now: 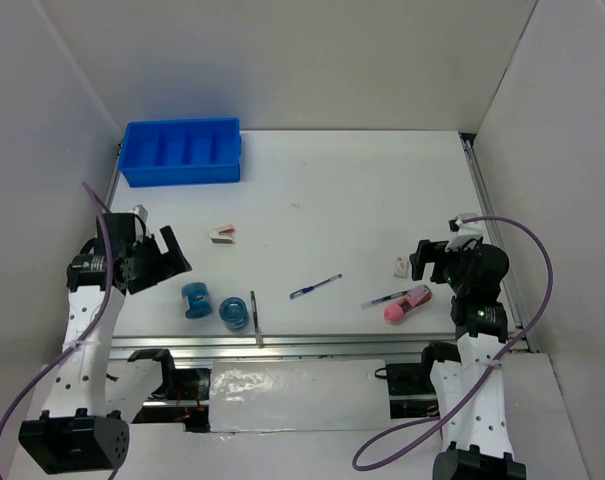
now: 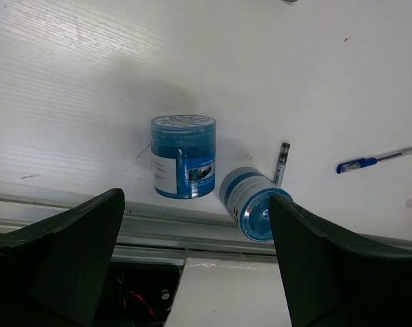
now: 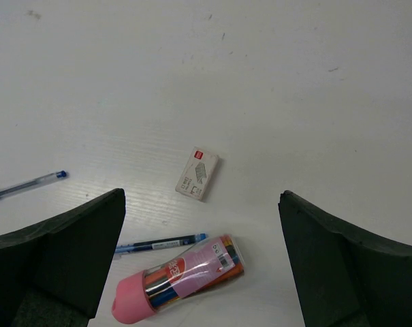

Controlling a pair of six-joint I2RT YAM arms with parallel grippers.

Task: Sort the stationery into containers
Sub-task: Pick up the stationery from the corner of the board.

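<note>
Here's the white table [image 1: 362,190], a flat, matte sheet with a fine grain. At its far left corner sits the blue tray [image 1: 182,178], a glossy plastic rectangle split by thin walls into four slots.

On the left, the left gripper [image 1: 172,258] hangs over the near left edge, its blunt black fingers spread wide with nothing between them. Over on the right, the right gripper [image 1: 434,262] matches it: dark wedge fingers wide apart, holding nothing.

Below the left gripper are two translucent blue cylinders. The tipped tape roll [image 2: 183,157] lies on its side, with a white label and a dotted top. Just beside it, the upright tape roll [image 2: 250,204] stands on end by the metal rail, round face towards the wrist camera.

Below the right gripper lies the pink tube [image 3: 182,279], clear-bodied with a rounded pink cap and coloured sticks packed inside. The right-hand pen [image 3: 158,243], thin and blue, lies just beside its clear end. The middle pen [image 1: 315,287], slim with a blue cap, lies alone mid-table.

The dark stick [image 2: 282,163], narrow and straight, sits just past the upright roll. The boxed eraser [image 3: 197,174] is a small white block in a printed sleeve, lying beyond the tube. The pink-and-white stapler [image 1: 223,235] lies well apart, nearer the tray.
</note>
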